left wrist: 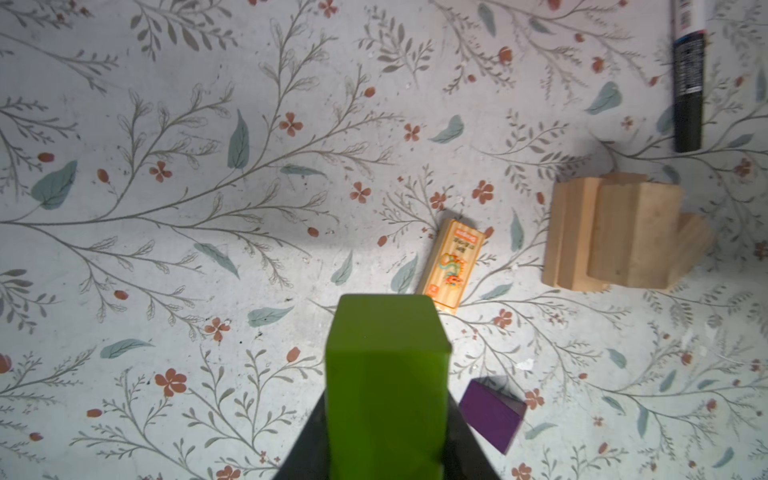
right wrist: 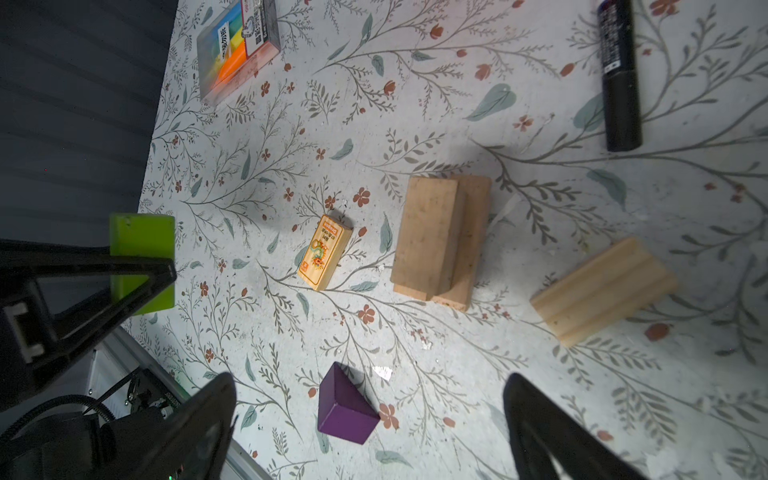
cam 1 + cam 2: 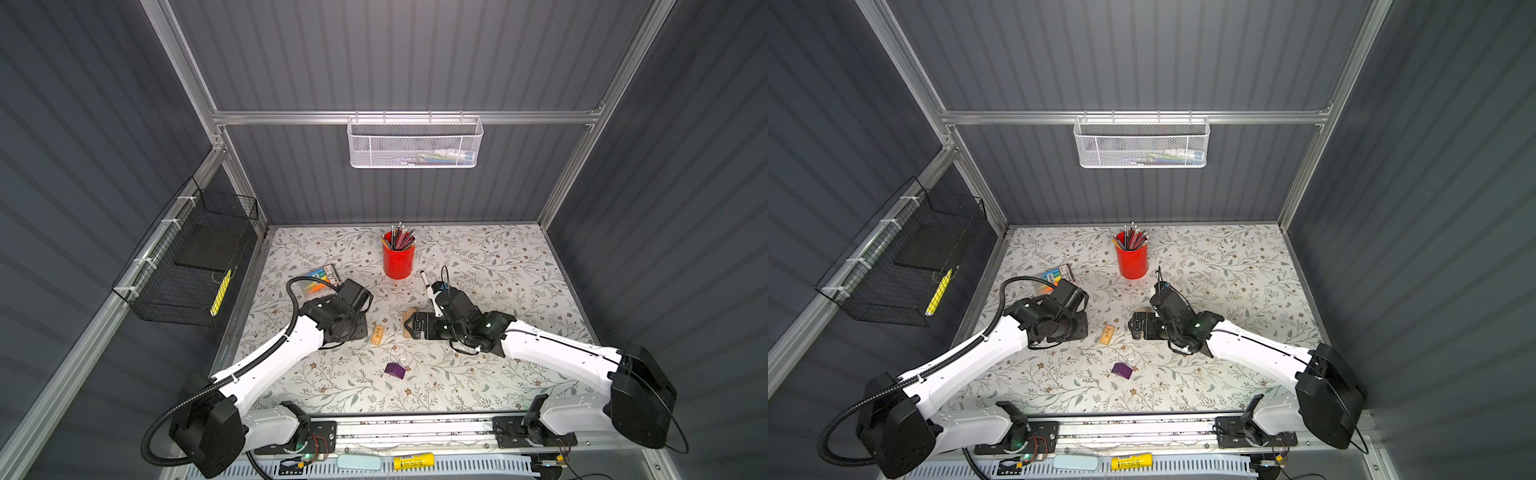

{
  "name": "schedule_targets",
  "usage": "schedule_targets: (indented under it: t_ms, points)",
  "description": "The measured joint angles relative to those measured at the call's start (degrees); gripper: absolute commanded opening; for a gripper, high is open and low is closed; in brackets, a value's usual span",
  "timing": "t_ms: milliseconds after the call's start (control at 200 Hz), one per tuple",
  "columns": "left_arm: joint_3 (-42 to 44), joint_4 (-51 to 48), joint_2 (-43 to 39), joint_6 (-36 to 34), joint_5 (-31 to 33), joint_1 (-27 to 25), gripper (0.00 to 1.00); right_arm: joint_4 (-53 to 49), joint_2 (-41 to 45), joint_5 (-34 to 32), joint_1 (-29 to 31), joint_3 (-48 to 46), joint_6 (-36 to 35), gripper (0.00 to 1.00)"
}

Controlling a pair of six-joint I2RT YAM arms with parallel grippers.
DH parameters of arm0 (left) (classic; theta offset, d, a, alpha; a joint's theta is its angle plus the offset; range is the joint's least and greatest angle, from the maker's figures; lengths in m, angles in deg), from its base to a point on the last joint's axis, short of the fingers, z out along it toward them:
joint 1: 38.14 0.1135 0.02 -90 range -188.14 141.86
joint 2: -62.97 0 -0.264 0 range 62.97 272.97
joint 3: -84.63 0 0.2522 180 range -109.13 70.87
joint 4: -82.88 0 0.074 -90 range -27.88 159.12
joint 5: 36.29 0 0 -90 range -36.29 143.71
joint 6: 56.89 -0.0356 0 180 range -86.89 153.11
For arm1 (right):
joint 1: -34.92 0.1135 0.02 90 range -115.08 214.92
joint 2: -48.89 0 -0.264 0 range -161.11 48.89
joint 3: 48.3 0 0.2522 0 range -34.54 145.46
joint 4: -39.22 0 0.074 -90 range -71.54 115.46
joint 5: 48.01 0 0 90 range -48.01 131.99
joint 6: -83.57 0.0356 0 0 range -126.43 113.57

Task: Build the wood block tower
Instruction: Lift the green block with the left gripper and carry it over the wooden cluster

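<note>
My left gripper is shut on a lime-green wood block, held above the floral table. The right wrist view shows that same green block between the left gripper's black fingers. A low stack of pale tan wood blocks sits mid-table, with more tan blocks lying side by side next to it. My right gripper hangs open and empty over the stack in a top view. A purple block lies alone nearer the front edge.
A small yellow printed box lies between the two arms. A black marker lies behind the tan blocks. The red pencil cup stands at the back. A coloured pack lies behind the left wrist.
</note>
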State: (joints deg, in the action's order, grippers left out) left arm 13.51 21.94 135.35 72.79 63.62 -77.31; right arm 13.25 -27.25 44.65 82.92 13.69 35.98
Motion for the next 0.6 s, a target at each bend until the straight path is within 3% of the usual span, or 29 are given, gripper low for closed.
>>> schedule_targets:
  t_ms: [205,595]
  points:
    - [-9.38,-2.54,6.23,1.64,0.61,-5.46,0.00,-1.18,4.83,0.39,-2.45,-2.03,-0.02,0.99]
    - [-22.05,-4.24,20.94,4.15,0.57,-10.88,0.00,-4.42,15.19,5.11,-14.62,-8.07,-0.90,0.99]
